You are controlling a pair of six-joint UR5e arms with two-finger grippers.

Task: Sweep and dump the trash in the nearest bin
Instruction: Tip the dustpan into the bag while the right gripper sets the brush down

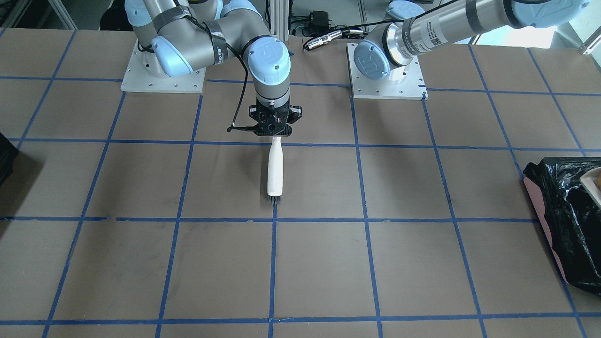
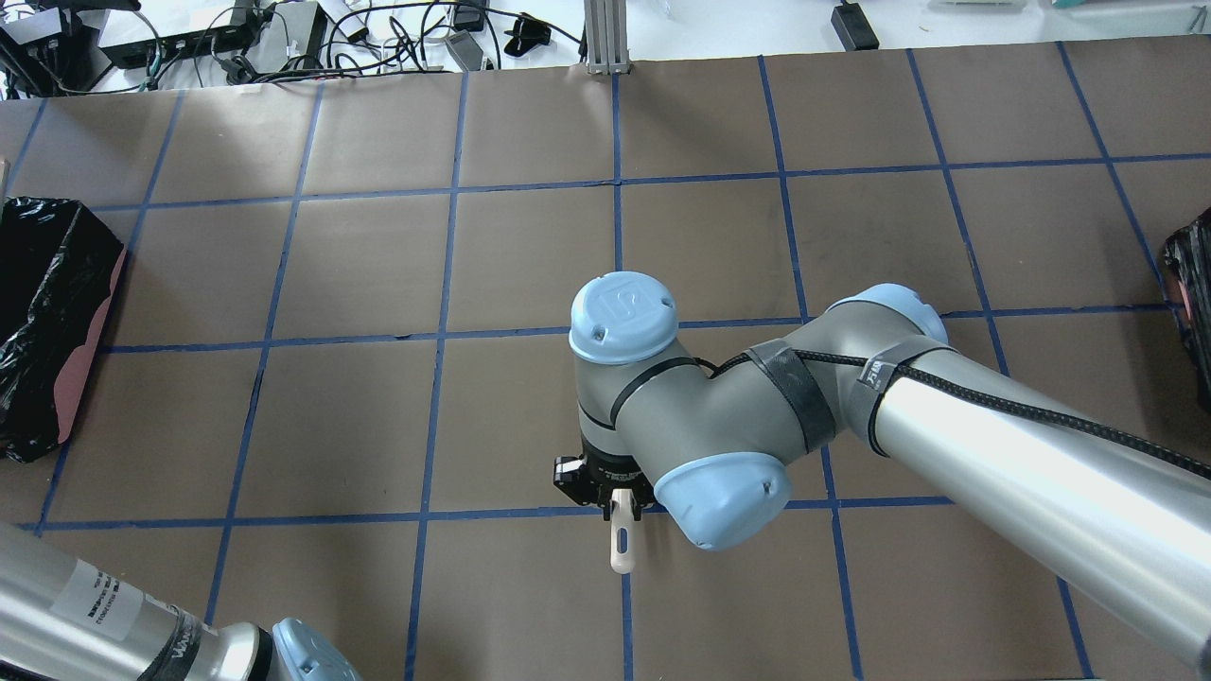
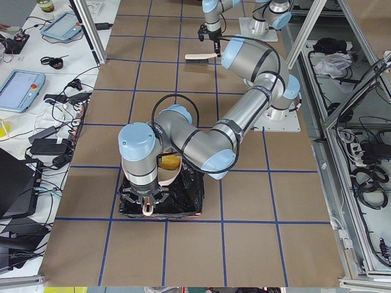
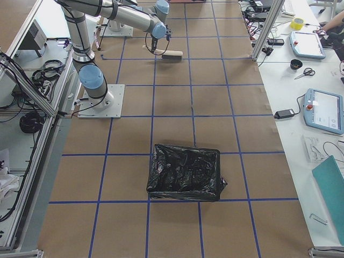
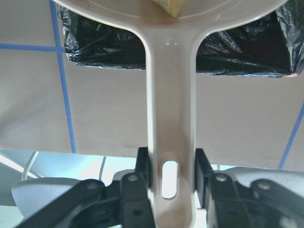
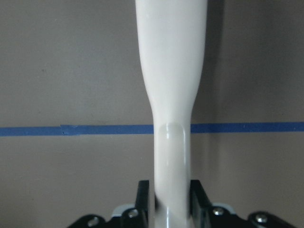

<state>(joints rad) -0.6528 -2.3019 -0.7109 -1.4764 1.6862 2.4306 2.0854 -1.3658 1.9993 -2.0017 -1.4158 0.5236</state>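
With my left pincer (image 5: 171, 165) gripping the white plastic dustpan (image 5: 171, 95) over the black-bagged pink-walled bin (image 5: 237, 52), a yellowish trash piece (image 5: 171, 5) seemingly in the pan, I should tip steeply, lip inside the rim, while my right pincer (image 6: 172, 190) clamps the white brush (image 6: 172, 71) mid-way along the brown taped bench (image 1: 141, 188).

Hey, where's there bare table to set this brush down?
The table is bare ahead of the brush, from its bristles to the operators' edge, and sideways toward the right bin. Crowded only at the left bin, where the left gripper holds the dustpan over it.
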